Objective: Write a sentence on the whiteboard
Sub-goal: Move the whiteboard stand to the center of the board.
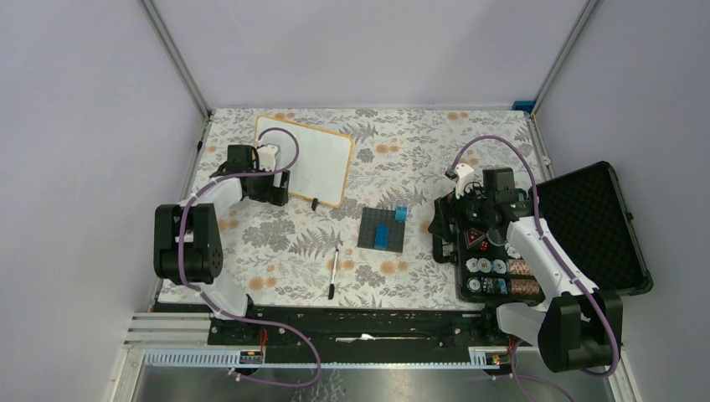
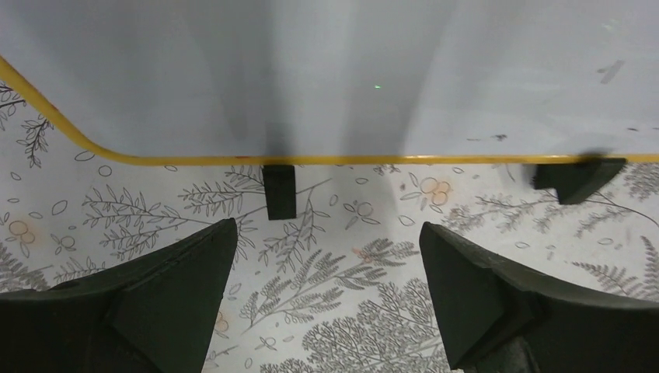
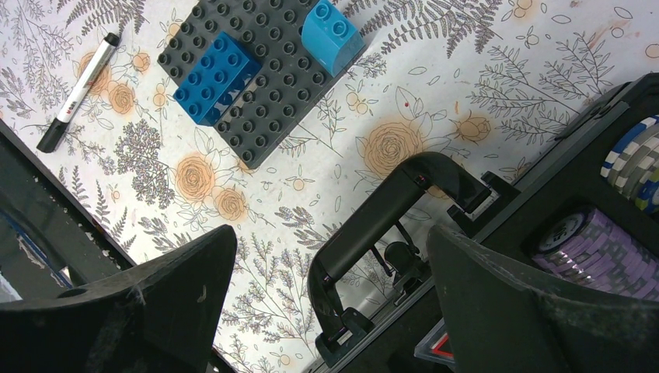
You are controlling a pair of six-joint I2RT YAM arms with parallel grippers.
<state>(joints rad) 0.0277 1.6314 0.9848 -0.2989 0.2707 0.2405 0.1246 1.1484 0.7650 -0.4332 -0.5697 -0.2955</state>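
The whiteboard [image 1: 314,155], white with a thin orange frame, lies at the back left of the table. Its face shows bare white and no sentence is in view. In the left wrist view its near edge [image 2: 326,116] and a black foot [image 2: 280,190] lie just ahead of my left gripper [image 2: 326,233]. That gripper [image 1: 279,188] is open and empty over the cloth at the board's near left edge. A black-and-white marker [image 1: 333,272] lies alone at the front middle. My right gripper [image 3: 330,233] is open, with the black case's handle [image 3: 381,225] below its gap.
A dark grey brick plate [image 1: 381,229] carrying blue bricks [image 3: 217,74] sits mid-table. The open black case [image 1: 484,271] of poker chips [image 1: 501,276] fills the right side. The marker [image 3: 80,89] lies left of the plate in the right wrist view. A floral cloth covers the table.
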